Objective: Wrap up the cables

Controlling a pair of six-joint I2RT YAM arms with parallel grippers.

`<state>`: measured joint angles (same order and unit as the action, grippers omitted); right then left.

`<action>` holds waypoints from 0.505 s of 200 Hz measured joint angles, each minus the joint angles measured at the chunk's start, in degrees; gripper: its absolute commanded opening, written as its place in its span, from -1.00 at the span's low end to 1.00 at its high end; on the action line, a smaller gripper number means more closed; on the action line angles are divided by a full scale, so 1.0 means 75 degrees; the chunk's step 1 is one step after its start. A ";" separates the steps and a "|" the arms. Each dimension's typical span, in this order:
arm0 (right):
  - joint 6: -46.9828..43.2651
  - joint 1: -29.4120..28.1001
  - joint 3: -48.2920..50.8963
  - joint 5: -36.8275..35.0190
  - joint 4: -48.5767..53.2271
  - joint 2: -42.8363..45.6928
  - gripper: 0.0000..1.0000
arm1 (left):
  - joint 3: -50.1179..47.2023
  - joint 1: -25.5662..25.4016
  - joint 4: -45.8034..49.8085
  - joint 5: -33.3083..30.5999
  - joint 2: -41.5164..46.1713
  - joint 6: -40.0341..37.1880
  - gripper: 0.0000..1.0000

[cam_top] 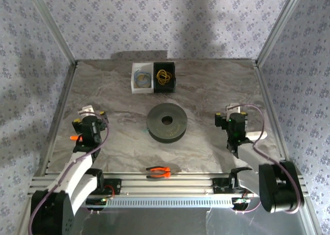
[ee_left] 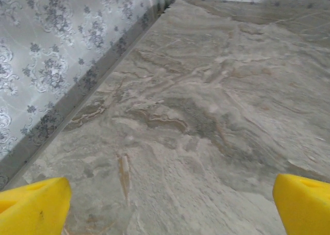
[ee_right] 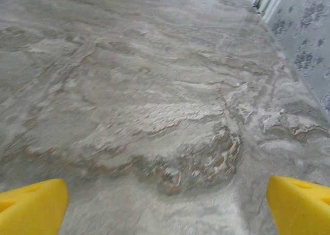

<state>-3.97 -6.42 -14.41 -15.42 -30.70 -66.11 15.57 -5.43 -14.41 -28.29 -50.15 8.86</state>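
**While both arms stand off, cables lie in bins at the far edge**

Although the task calls for wrapping, no cable is in hand. The cables (cam_top: pixel 164 77) lie in two small bins that stand touching side by side at the middle of the far edge of the bench (cam_top: pixel 216 85). A yellow coil (cam_top: pixel 164 78) sits in the black bin (cam_top: pixel 174 83) and a bluish coil (cam_top: pixel 142 79) in the white bin (cam_top: pixel 134 86). Binning appears meant to keep the loose coils sorted and stop them spreading.

A dark round spool (cam_top: pixel 166 132) lies flat at the centre of the bench. That spot looks within reach of both arms, which suits it as the form to wind on. Orange-handled pliers (cam_top: pixel 159 172) lie at the middle of the near edge, apart from the work.

The left arm (cam_top: pixel 90 129) waits near the left edge and the right arm (cam_top: pixel 237 129) near the right edge. Both are well apart from the bins and the spool.

The left jaws are released. In the left wrist view their yellow pads (ee_left: pixel 31 206) stand wide, with bare bench between them. The right jaws are likewise released, pads (ee_right: pixel 31 206) wide over bare bench and grasping nothing.

In my assessment the wrapping is not yet begun, and the first need is a reach to a bin.
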 measured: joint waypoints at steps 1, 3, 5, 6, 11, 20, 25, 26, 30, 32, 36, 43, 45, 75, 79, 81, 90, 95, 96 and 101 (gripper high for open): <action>-0.0003 0.0009 0.0000 -0.0006 -0.0073 -0.0064 1.00 | 0.0000 0.0032 -0.0061 0.0000 -0.0064 0.0003 0.99; -0.0006 0.0015 0.0000 -0.0015 -0.0140 -0.0128 1.00 | 0.0000 0.0058 -0.0119 0.0000 -0.0122 0.0003 1.00; -0.0017 0.0026 0.0000 -0.0023 -0.0221 -0.0230 1.00 | 0.0000 0.0102 -0.0207 0.0000 -0.0224 -0.0009 0.99; -0.0020 0.0029 -0.0006 -0.0020 -0.0280 -0.0297 1.00 | 0.0000 0.0119 -0.0248 0.0003 -0.0268 -0.0015 0.99; -0.0035 0.0050 -0.0015 -0.0009 -0.0437 -0.0498 0.99 | 0.0000 0.0236 -0.0478 0.0041 -0.0530 -0.0038 1.00; -0.0076 0.0076 -0.0073 0.0029 -0.0688 -0.0854 1.00 | -0.0006 0.0420 -0.0825 0.0119 -0.0918 -0.0058 1.00; -0.0093 0.0082 -0.0128 0.0041 -0.0784 -0.1017 0.99 | -0.0015 0.0530 -0.1040 0.0201 -0.1157 -0.0076 0.99; -0.0108 0.0087 -0.0149 0.0050 -0.0816 -0.1087 1.00 | -0.0015 0.0545 -0.1072 0.0213 -0.1195 -0.0082 0.99; -0.0128 0.0099 -0.0221 0.0090 -0.0915 -0.1241 1.00 | -0.0017 0.0632 -0.1241 0.0277 -0.1376 -0.0087 1.00; -0.0140 0.0102 -0.0251 0.0099 -0.0947 -0.1306 1.00 | -0.0017 0.0673 -0.1329 0.0312 -0.1486 -0.0087 1.00; -0.0146 0.0114 -0.0332 0.0131 -0.1040 -0.1472 1.00 | -0.0017 0.0740 -0.1480 0.0379 -0.1638 -0.0087 1.00; -0.0178 0.0125 -0.0493 0.0181 -0.1172 -0.1749 1.00 | -0.0009 0.0845 -0.1682 0.0527 -0.1938 -0.0085 0.99; -0.0189 0.0125 -0.0548 0.0172 -0.1198 -0.1833 1.00 | -0.0003 0.0868 -0.1731 0.0586 -0.2025 -0.0085 0.99; -0.0096 0.0519 -0.1215 0.0694 -0.1172 -0.2396 1.00 | 0.0358 0.0962 -0.2159 0.1527 -0.3188 -0.0090 0.99; -0.0061 0.0629 -0.1285 0.0793 -0.1172 -0.2442 1.00 | 0.0513 0.0962 -0.2139 0.1690 -0.3383 -0.0093 0.99; -0.0026 0.0702 -0.1320 0.0883 -0.1166 -0.2463 1.00 | 0.0580 0.0962 -0.2110 0.1740 -0.3453 -0.0102 0.99; 0.0052 0.0944 -0.1402 0.1128 -0.1172 -0.2524 1.00 | 0.1078 0.0962 -0.1915 0.2031 -0.3885 -0.0131 0.99; 0.0099 0.1061 -0.1413 0.1247 -0.1174 -0.2535 1.00 | 0.1393 0.0962 -0.1801 0.2200 -0.4135 -0.0187 0.99; 0.0102 0.1075 -0.1413 0.1259 -0.1174 -0.2538 1.00 | 0.1478 0.0962 -0.1772 0.2247 -0.4194 -0.0201 0.99; 0.0137 0.1166 -0.1413 0.1341 -0.1177 -0.2544 1.00 | 0.1795 0.0962 -0.1687 0.2419 -0.4438 -0.0262 1.00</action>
<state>-2.94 2.33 -25.02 -5.37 -39.53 -85.19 29.04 1.78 -27.07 -10.15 -83.44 6.90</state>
